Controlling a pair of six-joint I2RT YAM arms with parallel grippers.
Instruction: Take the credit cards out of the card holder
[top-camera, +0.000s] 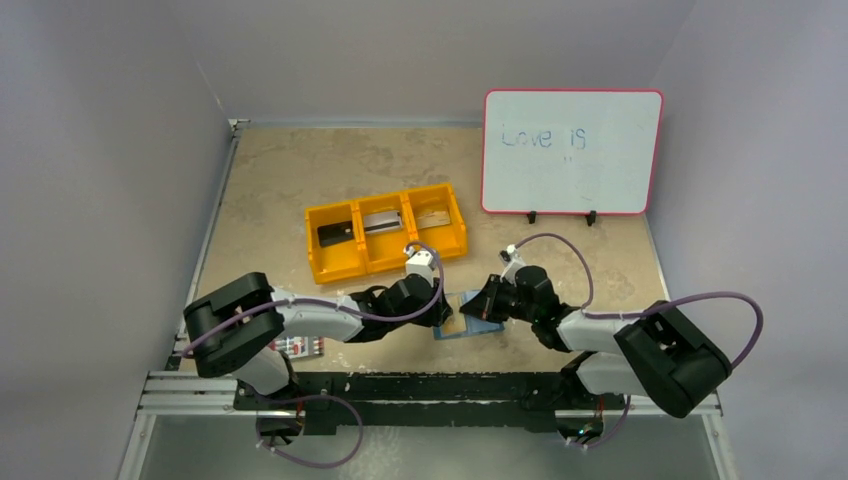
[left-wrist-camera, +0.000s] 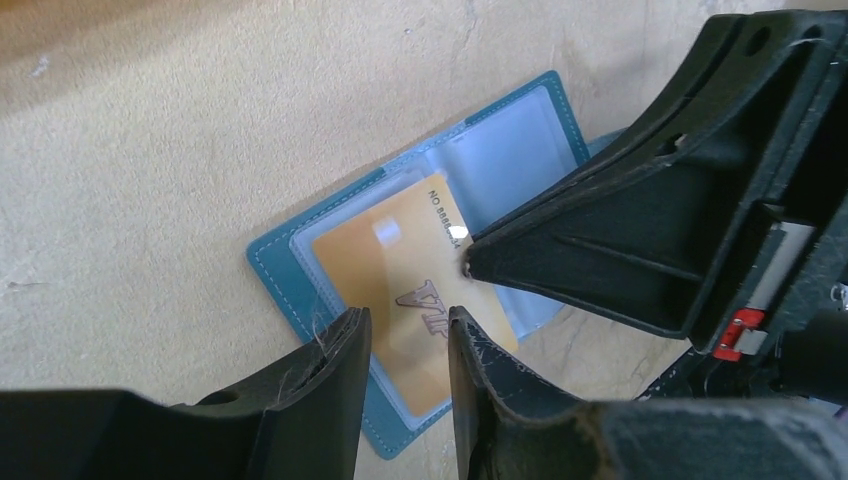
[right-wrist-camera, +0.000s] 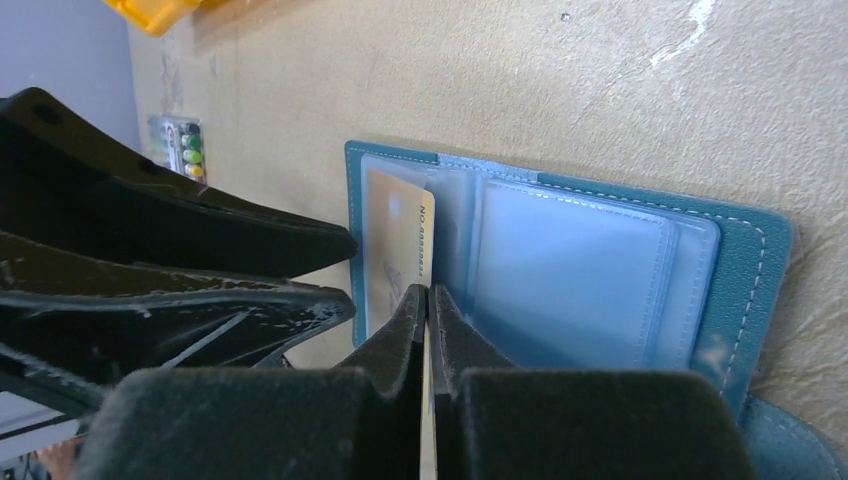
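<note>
Lying open, stitched teal card holder (left-wrist-camera: 275, 265), glossy gold card (left-wrist-camera: 380, 270), left tool (left-wrist-camera: 408, 320) parted, right tool (right-wrist-camera: 428, 292) clenched.

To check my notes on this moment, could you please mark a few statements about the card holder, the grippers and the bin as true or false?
1. The card holder lies open on the table. True.
2. A gold card sits in the card holder. True.
3. The right gripper is wide open. False: its jaws are closed together.
4. The left gripper is clamped on the gold card. False: its jaws stand apart with nothing clamped between them.
5. The orange bin is empty. False: a black card, a silver card and a tan card lie in it.
</note>
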